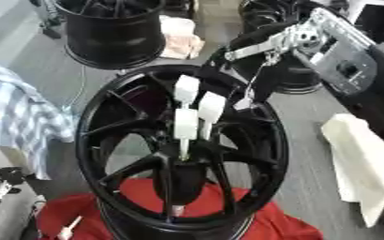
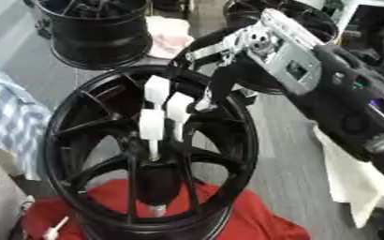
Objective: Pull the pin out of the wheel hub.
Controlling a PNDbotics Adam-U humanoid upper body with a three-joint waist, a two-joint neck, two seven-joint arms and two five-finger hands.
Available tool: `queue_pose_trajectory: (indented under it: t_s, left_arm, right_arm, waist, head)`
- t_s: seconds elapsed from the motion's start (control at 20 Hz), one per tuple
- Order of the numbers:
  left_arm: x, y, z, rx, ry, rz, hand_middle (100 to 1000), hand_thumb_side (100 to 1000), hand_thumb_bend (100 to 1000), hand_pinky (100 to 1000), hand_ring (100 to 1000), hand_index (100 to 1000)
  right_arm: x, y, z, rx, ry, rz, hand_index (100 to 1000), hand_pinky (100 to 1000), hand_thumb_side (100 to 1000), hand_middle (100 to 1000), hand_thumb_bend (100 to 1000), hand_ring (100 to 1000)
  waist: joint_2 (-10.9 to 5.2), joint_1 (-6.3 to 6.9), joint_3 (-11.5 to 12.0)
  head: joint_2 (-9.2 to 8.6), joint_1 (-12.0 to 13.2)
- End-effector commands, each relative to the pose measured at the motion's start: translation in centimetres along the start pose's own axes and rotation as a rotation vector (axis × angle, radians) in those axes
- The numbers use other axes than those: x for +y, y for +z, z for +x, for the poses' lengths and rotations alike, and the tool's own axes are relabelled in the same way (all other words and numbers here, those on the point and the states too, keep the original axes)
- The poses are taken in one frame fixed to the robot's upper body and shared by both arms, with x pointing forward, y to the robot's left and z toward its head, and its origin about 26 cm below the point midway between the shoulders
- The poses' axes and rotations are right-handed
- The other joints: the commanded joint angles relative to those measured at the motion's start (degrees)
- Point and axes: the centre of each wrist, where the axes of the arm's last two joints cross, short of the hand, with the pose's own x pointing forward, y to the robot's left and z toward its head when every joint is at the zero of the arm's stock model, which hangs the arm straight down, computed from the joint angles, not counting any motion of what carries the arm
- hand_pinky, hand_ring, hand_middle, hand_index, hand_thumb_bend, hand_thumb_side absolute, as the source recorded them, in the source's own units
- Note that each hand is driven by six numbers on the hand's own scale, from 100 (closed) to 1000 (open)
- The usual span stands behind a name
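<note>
Both views are soft and blurred throughout, with no crisp edge anywhere. Light is even, diffuse and moderately bright, and casts only faint shadows on the grey floor (image 1: 310,136). The glossy black spoked wheel rim (image 1: 93,140) carries pale sheen along its edge, left of the hand (image 1: 257,75). Below-left of the hand, the white block-headed pins (image 1: 197,110) are washed nearly featureless. The dark hand merges with the black rim behind it. The red cloth (image 1: 138,197) stays saturated.
</note>
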Motion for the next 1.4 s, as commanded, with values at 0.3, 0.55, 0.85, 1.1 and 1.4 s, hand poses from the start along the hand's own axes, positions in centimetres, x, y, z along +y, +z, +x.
queue_pose_trajectory:
  t_s: [0.3,0.55,0.85,1.1,1.4]
  left_arm:
    - [1.3,-0.4,1.2,-0.031,-0.036,0.011,655,592,463,715,736,760]
    - [1.3,-0.4,1.2,-0.033,-0.035,0.011,655,591,464,715,736,760]
    - [1.2,-0.5,1.3,-0.036,-0.035,0.01,655,591,463,715,736,760]
    - [1.2,-0.5,1.3,-0.038,-0.034,0.009,655,591,464,714,736,760]
    - [1.2,-0.6,1.4,-0.041,-0.034,0.008,655,590,465,714,736,760]
  right_arm:
    - [-0.4,0.3,-0.8,0.026,0.001,-0.013,929,913,323,881,317,937]
    - [-0.2,-0.2,-0.8,0.018,-0.002,-0.004,925,911,322,875,317,933]
    - [0.2,-0.9,-0.8,0.011,-0.009,0.009,921,910,325,869,311,930]
    - [0.5,-1.4,-0.9,0.006,-0.011,0.017,921,909,322,866,309,928]
    - [0.7,-1.9,-0.9,0.001,-0.012,0.025,917,907,322,856,304,925]
  waist:
    - [-0.22,0.54,-0.06]
    - [-0.11,0.6,0.0]
    - [-0.02,0.65,0.11]
    - [0.02,0.66,0.18]
    - [0.07,0.64,0.34]
  head:
    - [0.06,-0.2]
    - [0.1,-0.24]
    - [0.16,-0.38]
    - [0.16,-0.48]
    - [0.23,-0.65]
